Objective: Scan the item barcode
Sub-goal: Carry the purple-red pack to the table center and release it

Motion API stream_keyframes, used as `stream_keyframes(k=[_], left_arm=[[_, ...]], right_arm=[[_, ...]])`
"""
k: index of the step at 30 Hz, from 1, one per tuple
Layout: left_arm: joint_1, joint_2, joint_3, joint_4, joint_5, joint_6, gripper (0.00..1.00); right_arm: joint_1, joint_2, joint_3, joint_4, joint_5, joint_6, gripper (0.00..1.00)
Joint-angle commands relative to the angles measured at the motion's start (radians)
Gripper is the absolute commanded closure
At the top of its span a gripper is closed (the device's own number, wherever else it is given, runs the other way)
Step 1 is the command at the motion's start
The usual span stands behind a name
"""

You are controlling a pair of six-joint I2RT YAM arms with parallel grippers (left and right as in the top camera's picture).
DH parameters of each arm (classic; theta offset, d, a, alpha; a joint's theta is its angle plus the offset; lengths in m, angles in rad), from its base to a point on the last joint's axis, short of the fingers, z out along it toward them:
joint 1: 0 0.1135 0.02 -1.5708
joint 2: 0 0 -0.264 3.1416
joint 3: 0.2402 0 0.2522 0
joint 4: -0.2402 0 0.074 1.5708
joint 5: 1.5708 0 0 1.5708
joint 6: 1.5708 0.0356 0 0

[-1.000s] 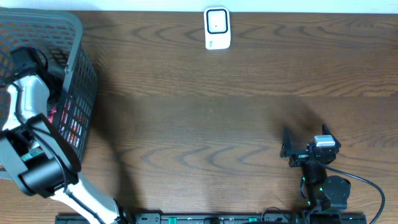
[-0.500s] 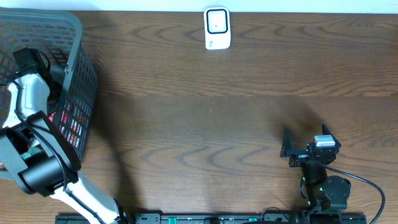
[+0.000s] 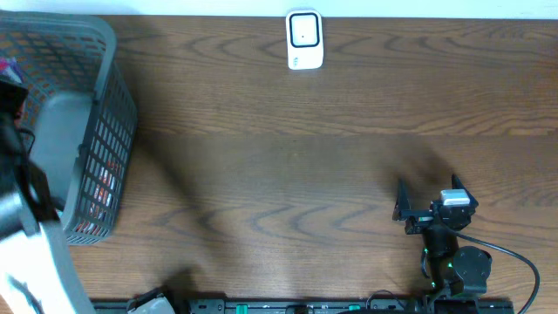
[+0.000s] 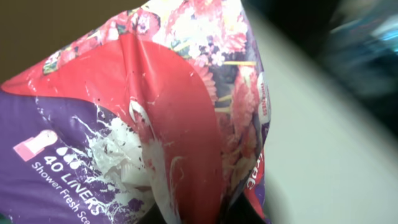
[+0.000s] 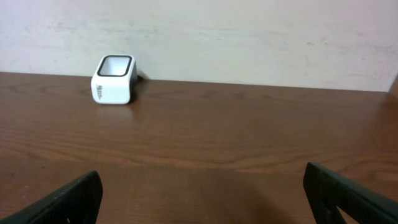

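Observation:
A purple and red floral packet of liners (image 4: 155, 124) fills the left wrist view. My left gripper (image 4: 208, 214) is shut on its crumpled lower edge, and only dark fingertips (image 4: 245, 211) show at the bottom. In the overhead view the left arm (image 3: 17, 201) is a blur at the far left edge above the basket, with a scrap of the packet (image 3: 9, 66) showing. No barcode is visible. The white scanner (image 3: 304, 39) stands at the table's far edge and also shows as the white scanner (image 5: 114, 79) in the right wrist view. My right gripper (image 3: 427, 196) rests open and empty at the front right.
A grey mesh basket (image 3: 109, 122) stands at the left end of the table, with red packets (image 3: 103, 185) showing through its wall. A pale wall (image 5: 249, 37) rises behind the scanner. Brown wooden tabletop (image 3: 288, 174) lies between the basket and the right arm.
My left gripper has shut on the packet inside the basket. The left arm has risen out of it toward the camera and the left edge. The right arm has not moved.

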Motion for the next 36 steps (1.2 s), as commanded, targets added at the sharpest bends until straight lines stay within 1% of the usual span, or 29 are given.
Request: stream_keyframes(k=[1,2,5,8,9,11,15,16,17,20,21,25,26,28,29,31,35,36], left_arm=[[-0.116,-0.078,0.009,0.061,0.282,-0.023,0.93],[-0.184,-0.092,0.009,0.075,0.307,-0.023,0.93],[-0.394,-0.092,0.002,0.074,0.309,0.006,0.93],[-0.588,-0.047,-0.021,0.057,0.309,0.110,0.93],[-0.660,-0.012,-0.024,0.031,0.300,0.155,0.93],[-0.740,0.048,-0.024,-0.013,0.261,0.204,0.93],[-0.858,0.216,-0.024,-0.077,0.119,0.214,0.93],[-0.877,0.257,-0.024,-0.081,0.110,0.214,0.93],[-0.912,0.345,-0.024,-0.086,0.112,0.212,0.93],[-0.960,0.470,-0.024,-0.080,0.111,0.187,0.93],[-0.987,0.552,-0.024,-0.062,0.111,0.187,0.93],[-1.022,0.667,-0.024,-0.037,0.111,0.175,0.92],[-1.028,0.685,-0.024,-0.036,0.111,0.169,0.86],[-1.033,0.701,-0.024,-0.038,0.111,0.160,0.47],[-1.033,0.700,-0.024,-0.039,0.116,0.160,0.30],[-1.031,0.684,-0.022,-0.040,0.135,0.161,0.18],[-1.016,0.595,-0.003,-0.040,0.152,0.161,0.14],[-1.006,0.556,0.002,-0.040,0.152,0.162,0.12]], right_arm=[[-0.010,-0.005,-0.002,-0.004,0.001,-0.016,0.01],[-0.010,-0.005,-0.002,-0.004,0.001,-0.016,0.01],[-0.010,-0.005,-0.002,-0.004,0.001,-0.016,0.01],[-0.010,-0.005,-0.002,-0.004,0.001,-0.016,0.01],[-0.010,-0.005,-0.002,-0.004,0.001,-0.016,0.01],[-0.010,-0.005,-0.002,-0.004,0.001,-0.016,0.01],[-0.010,-0.005,-0.002,-0.004,0.001,-0.016,0.01],[-0.010,-0.005,-0.002,-0.004,0.001,-0.016,0.01],[-0.010,-0.005,-0.002,-0.004,0.001,-0.016,0.01],[-0.010,-0.005,-0.002,-0.004,0.001,-0.016,0.01],[-0.010,-0.005,-0.002,-0.004,0.001,-0.016,0.01],[-0.010,-0.005,-0.002,-0.004,0.000,-0.016,0.01],[-0.010,-0.005,-0.002,-0.004,0.001,-0.016,0.01],[-0.010,-0.005,-0.002,-0.004,0.001,-0.016,0.01],[-0.010,-0.005,-0.002,-0.004,0.001,-0.016,0.01],[-0.010,-0.005,-0.002,-0.004,0.001,-0.016,0.01],[-0.010,-0.005,-0.002,-0.004,0.000,-0.016,0.01],[-0.010,-0.005,-0.002,-0.004,0.001,-0.016,0.01]])
